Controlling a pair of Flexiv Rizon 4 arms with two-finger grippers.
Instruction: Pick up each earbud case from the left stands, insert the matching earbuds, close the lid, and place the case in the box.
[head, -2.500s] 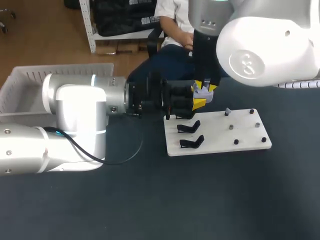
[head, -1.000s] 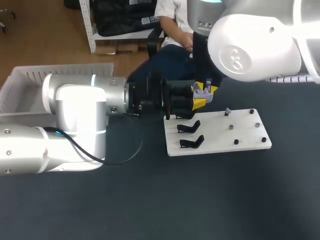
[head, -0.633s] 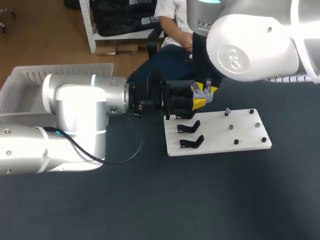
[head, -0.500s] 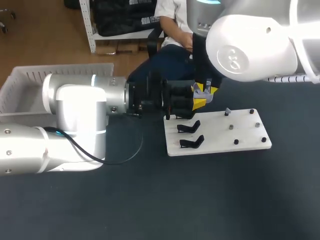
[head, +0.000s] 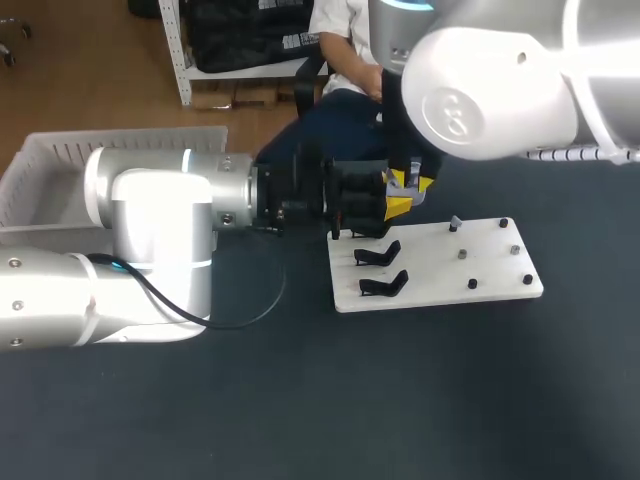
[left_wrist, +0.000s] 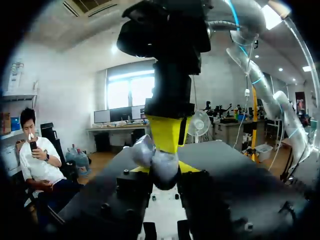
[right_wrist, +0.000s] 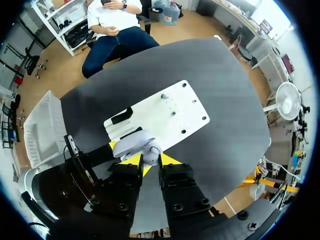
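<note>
1. Head view: our left pincer (head: 392, 198) comes in level from the left and is clamped on the open earbud case (head: 393, 185). It holds the case in the air over the far left corner of the white board (head: 480, 262), towards the far edge of the tabletop (head: 300, 400).
2. Same view: our right pincer (head: 412, 181) hangs straight down onto the case from above. Three black stands (head: 380, 254) sit along the board's left edge, and a small grey bit sits on a peg (head: 455, 223) by its far edge. The white box (head: 40, 165) is out at the tabletop's far left corner.
3. Left wrist view: the case sits right between our own fingers, gripped from both sides, with the lid flipped open. The right pincer's yellow tips drop into it from above.
4. Right wrist view: our fingers are set narrow and pinch a small grey earbud (right_wrist: 150, 154) right at the open case. One of the left pincer's yellow tips touches the case's side. The board lies on the tabletop ahead of the fingers, and the box is off beside the left arm.
</note>
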